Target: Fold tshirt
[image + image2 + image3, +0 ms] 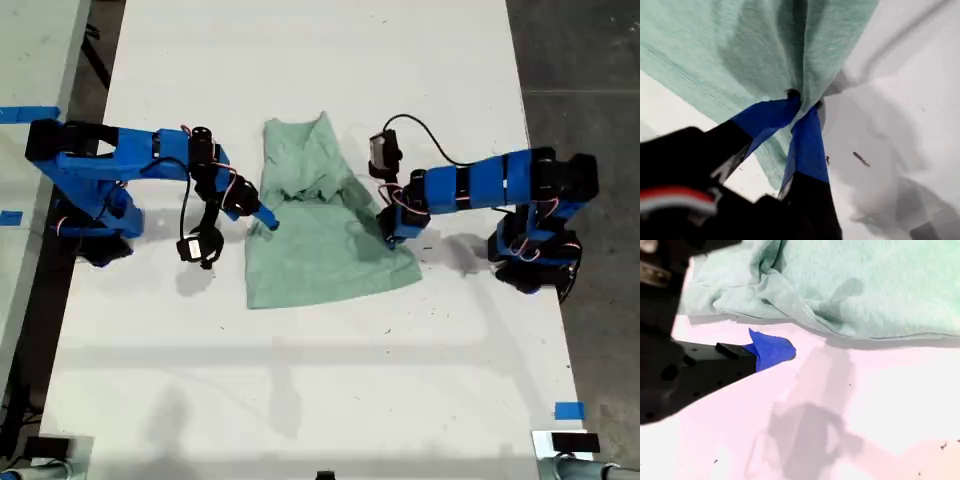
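Note:
The pale mint-green tshirt [320, 225] lies partly folded on the white table [320, 360], its upper part bunched. My first gripper [394, 236] [802, 102], on the arm at the exterior view's right, is shut on a pinch of the tshirt [765, 45] at its edge nearest that arm, and the cloth rises in a tent from the blue fingertips [807, 130]. My second gripper [266, 220], on the arm at the exterior view's left, rests at the opposite edge of the tshirt [865, 285]. Only one blue fingertip [772, 350] shows, on bare table beside the hem, holding nothing.
Both arm bases [85, 215] [540, 250] stand at the table's side edges in the exterior view. Blue tape marks [568, 410] sit near the corner at the exterior view's lower right. Dark floor borders the table at the exterior view's right.

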